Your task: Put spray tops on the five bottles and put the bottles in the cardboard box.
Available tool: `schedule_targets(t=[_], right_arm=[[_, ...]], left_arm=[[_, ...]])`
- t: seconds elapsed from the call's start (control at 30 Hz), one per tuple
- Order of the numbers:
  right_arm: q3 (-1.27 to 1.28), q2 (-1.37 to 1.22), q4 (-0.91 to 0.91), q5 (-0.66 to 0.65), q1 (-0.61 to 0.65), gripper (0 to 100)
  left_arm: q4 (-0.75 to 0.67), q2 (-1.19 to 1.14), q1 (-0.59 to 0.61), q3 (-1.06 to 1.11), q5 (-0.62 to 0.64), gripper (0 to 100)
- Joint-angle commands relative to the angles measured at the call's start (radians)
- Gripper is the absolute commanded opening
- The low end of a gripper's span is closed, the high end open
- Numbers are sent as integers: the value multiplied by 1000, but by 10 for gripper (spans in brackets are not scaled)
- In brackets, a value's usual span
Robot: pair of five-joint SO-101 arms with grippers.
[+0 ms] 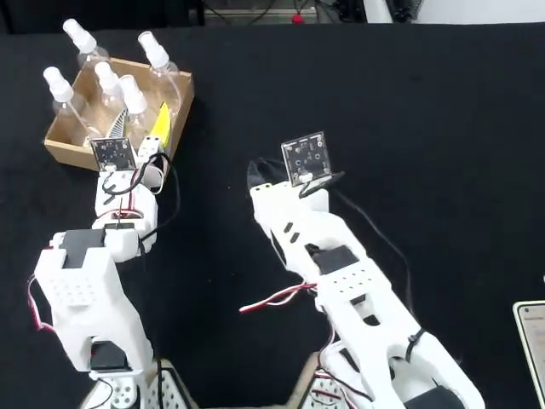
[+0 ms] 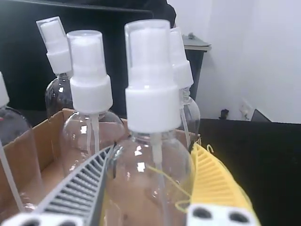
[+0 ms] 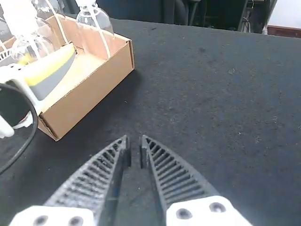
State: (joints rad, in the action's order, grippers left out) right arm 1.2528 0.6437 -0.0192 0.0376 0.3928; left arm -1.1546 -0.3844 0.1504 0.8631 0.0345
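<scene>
— How is the clasped bottle [image 2: 150, 179] expected to handle?

— It is judged light, since no liquid is seen inside. The clear wall is presumed to be thin plastic, smooth and rather slippery, so only a moderate squeeze is thought necessary. A spray top [image 2: 151, 94] is seated on its neck, and the dip tube can be seen through the wall.

— Where should hold be taken?

— The round body below the shoulder is favoured. The top is better left alone, as the bottle could be tipped by it.

— And how is the claw set?

— The left gripper [image 2: 151, 149] is clenched on that body: the grey finger [image 2: 80, 188] and the yellow finger [image 2: 211, 183] are laid against opposite sides.

— Where is the bottle placed?

— It is stood upright inside the cardboard box [image 1: 68, 152], by the box's near edge. The box is set at the far left corner of the tabletop [image 1: 409, 128], and the four other bottles [image 1: 61, 94], all capped, are stood in it beyond.

— How are the arms posed?

— The left arm is stretched from the near edge toward the box, with its fingers held level over the near wall. The right gripper [image 3: 134, 141] is held low over the tabletop's middle, pinched almost together with nothing grasped, well apart from the box.
</scene>
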Motion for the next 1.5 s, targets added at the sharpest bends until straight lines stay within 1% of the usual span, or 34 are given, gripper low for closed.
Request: schedule_targets(t=[0.0,0.77,1.0,1.3,1.33,1.47], right_arm=[[-50,-4,-28,-8,14,40],[-50,-4,-28,-8,14,40],[-50,-4,-28,-8,14,40],[-50,-4,-28,-8,14,40],[-50,-4,-28,-8,14,40],[-50,-4,-28,-8,14,40]], left_arm=[[-15,5,-12,-41,8,131],[-12,2,-10,-36,2,131],[-21,-71,-12,-48,0,131],[-21,-75,-7,-54,0,134],[-21,-75,-7,-54,0,150],[-15,-78,-12,-47,0,277]])
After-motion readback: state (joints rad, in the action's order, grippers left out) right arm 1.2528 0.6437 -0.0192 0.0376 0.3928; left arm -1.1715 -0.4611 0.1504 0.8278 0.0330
